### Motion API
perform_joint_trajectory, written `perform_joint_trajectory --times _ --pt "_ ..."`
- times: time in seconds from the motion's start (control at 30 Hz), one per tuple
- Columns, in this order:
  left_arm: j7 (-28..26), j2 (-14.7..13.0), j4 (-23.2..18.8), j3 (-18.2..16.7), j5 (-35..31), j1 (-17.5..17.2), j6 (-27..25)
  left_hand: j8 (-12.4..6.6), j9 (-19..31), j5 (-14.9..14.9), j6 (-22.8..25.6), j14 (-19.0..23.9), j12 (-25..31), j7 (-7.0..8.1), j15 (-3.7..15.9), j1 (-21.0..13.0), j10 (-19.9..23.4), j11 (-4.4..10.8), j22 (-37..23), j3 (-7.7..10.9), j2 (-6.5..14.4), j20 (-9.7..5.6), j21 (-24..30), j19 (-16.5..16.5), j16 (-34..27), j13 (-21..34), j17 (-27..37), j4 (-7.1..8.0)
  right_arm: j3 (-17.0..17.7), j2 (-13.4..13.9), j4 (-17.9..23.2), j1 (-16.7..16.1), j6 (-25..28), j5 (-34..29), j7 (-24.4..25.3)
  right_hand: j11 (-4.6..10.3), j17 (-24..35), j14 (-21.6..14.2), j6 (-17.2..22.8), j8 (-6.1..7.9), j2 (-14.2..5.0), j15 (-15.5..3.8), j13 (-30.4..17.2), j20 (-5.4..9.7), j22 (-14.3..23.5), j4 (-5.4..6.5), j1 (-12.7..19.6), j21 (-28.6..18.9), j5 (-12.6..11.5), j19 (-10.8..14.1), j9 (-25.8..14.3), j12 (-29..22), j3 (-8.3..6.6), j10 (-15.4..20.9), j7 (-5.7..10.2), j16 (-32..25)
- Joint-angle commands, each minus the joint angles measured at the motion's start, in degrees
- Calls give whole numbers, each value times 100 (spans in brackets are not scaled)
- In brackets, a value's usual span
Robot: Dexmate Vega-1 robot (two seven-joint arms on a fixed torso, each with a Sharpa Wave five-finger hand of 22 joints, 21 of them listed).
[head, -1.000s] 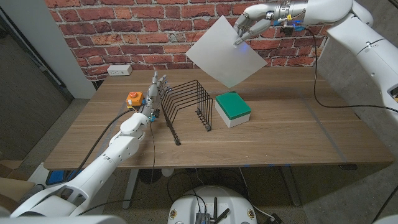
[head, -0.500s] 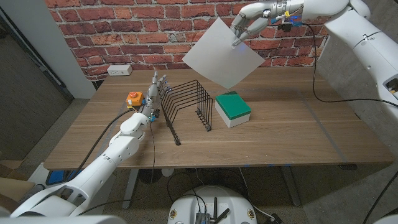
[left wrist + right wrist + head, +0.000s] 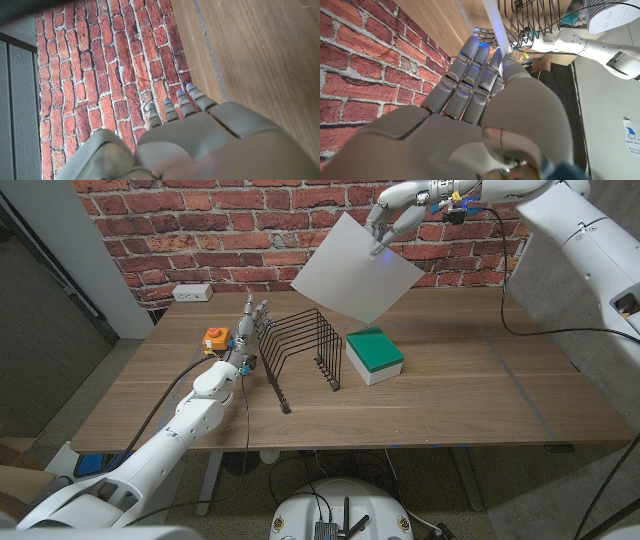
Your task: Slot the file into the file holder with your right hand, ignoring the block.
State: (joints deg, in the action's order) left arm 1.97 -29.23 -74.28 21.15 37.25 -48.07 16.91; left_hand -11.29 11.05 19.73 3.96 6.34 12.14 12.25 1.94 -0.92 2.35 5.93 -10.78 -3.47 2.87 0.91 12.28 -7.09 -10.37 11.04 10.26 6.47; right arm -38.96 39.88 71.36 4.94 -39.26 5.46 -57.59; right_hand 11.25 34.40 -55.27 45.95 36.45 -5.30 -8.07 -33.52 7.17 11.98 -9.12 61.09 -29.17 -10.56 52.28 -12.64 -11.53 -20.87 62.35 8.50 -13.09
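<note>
The left arm reaches in from the counter's [image 3: 450,395] near left corner, and the left robot hand [image 3: 250,322] is held level with its fingers together and pointing at the wall, nothing in its grasp, right at the left end of the file holder [image 3: 300,350]. In the left wrist view this robot hand [image 3: 190,140] shows its back, fingertips [image 3: 192,90] extended toward the brick wall [image 3: 100,75]. The file holder, a black wire rack with upright dividers, sits around the middle of the counter, somewhat toward the far edge. Just right of it lies the block [image 3: 374,355], white with a green top, close beside the rack but not touching it. Left of the left robot hand, near the far left part of the counter, is a small orange object [image 3: 216,338]. A white power strip [image 3: 192,292] lies at the far left corner, against the wall.

Above the far edge, the right robot hand [image 3: 400,215] holds the file [image 3: 356,266], a white sheet tilted like a diamond, pinched at its upper edge and hanging in the air over the holder and block. In the right wrist view the fingers [image 3: 470,75] are closed on the sheet's thin edge [image 3: 495,25].
</note>
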Motion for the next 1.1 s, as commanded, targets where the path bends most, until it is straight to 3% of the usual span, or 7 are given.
perform_joint_trajectory --times 0.03,1.1 --pt "-3 0 -3 0 -1 -2 -1 -15 27 6 -3 59 17 31 -4 14 7 51 -30 29 0 -3 12 -50 -34 31 12 -1 -162 -152 -132 273 -57 20 -378 44 33 31 190 37 -111 -519 -8 482 2 -16 117 -23 -39 -48 -27 13 6 -82 221 -1" --pt "-1 -2 -2 -1 0 -2 0 -17 27 5 2 59 17 31 -5 15 8 50 -30 39 -3 0 13 -52 -33 31 12 -1 -438 -523 -508 723 -293 90 -929 44 65 91 218 48 -131 -522 1 476 -18 -22 140 -105 -47 -109 -15 -5 30 -118 223 -15"
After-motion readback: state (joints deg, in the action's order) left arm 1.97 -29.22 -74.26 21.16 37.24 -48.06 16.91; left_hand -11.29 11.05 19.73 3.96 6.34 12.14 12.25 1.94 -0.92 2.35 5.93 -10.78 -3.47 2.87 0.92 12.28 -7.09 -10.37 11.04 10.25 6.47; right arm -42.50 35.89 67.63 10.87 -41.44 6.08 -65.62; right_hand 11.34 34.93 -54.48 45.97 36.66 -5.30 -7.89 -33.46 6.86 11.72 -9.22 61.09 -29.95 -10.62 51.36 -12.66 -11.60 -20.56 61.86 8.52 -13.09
